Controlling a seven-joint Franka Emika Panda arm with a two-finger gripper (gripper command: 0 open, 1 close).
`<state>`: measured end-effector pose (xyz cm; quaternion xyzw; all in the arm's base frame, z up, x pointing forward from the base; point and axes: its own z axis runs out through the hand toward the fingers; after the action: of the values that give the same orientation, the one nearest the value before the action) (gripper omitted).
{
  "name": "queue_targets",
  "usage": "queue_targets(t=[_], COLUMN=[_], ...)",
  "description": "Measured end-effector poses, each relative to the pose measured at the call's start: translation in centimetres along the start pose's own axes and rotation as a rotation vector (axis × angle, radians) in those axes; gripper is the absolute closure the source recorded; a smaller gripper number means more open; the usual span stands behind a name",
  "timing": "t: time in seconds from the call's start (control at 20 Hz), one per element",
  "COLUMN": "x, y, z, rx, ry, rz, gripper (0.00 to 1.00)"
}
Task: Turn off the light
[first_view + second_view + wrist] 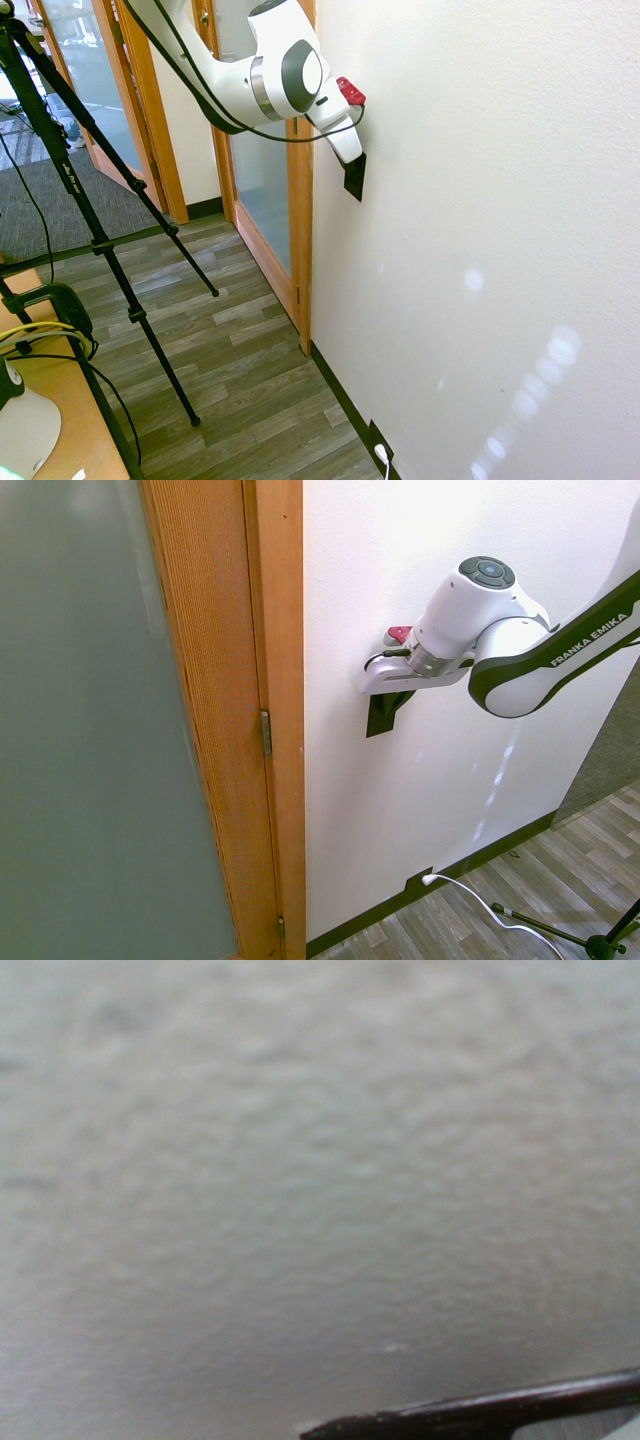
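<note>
The light switch is a small black upright plate [355,180] on the white wall, just right of the wooden door frame. It also shows in the second exterior view as a black plate [379,718]. My gripper [347,152] is pressed against the wall at the plate's upper edge, and the hand's white body covers the top of the plate. In the second exterior view the gripper [396,691] sits directly over the plate's top. The wrist view is a blur of white wall with the dark plate edge [480,1412] along its bottom. No lamp is in view.
A wooden door frame [300,210] with frosted glass stands beside the switch. Low on the wall, a black outlet plate with a white plug [379,447] sits at the baseboard, and its white cord [470,895] trails over the wood floor. A desk corner [60,430] shows at lower left.
</note>
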<state>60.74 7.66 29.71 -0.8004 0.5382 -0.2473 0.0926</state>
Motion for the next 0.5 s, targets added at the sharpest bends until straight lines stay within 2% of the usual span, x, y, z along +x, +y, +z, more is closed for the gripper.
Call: queue_targets(t=[0.4,0.45,0.5], x=[-0.8,-0.8,-0.8], y=[-0.2,-0.2,-0.2], z=[2.4,2.5,2.5], rx=[-0.064,-0.067,-0.066], ry=[0.004,0.005,0.001], rz=[-0.016,-0.02,-0.026], gripper=[1.0,0.0,0.0])
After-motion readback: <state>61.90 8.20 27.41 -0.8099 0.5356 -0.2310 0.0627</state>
